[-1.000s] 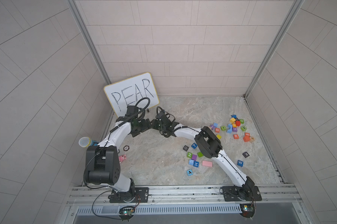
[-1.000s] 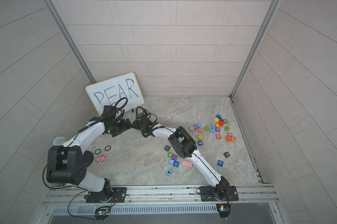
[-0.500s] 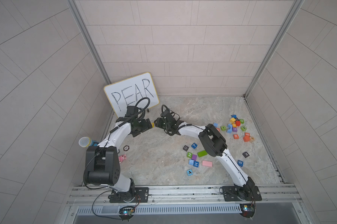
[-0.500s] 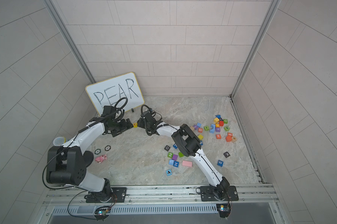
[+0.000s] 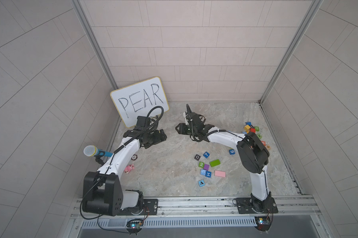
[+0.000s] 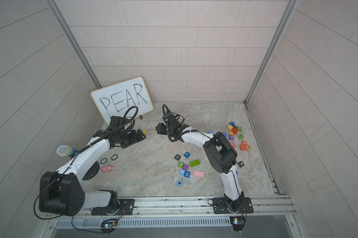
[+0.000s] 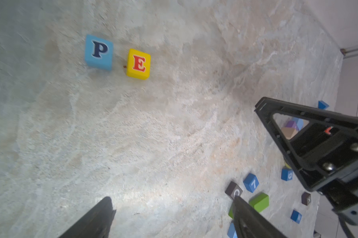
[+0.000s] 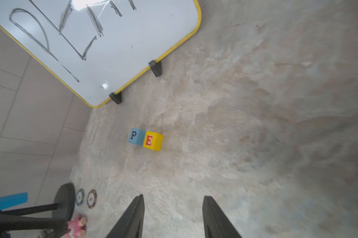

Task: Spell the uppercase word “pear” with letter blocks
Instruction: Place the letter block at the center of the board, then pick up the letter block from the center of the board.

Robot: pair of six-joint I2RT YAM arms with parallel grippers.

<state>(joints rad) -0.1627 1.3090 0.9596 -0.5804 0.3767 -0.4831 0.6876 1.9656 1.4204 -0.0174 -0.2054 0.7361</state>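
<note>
Blue P cube (image 7: 99, 52), yellow E cube (image 7: 138, 63)

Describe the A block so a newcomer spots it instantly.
Find the front rail, then the loose group of blocks on the floor behind it. The A block lies nearest the rail, apart from the rest: light blue with a black A, unlike the darker blue H cube behind it.
</note>
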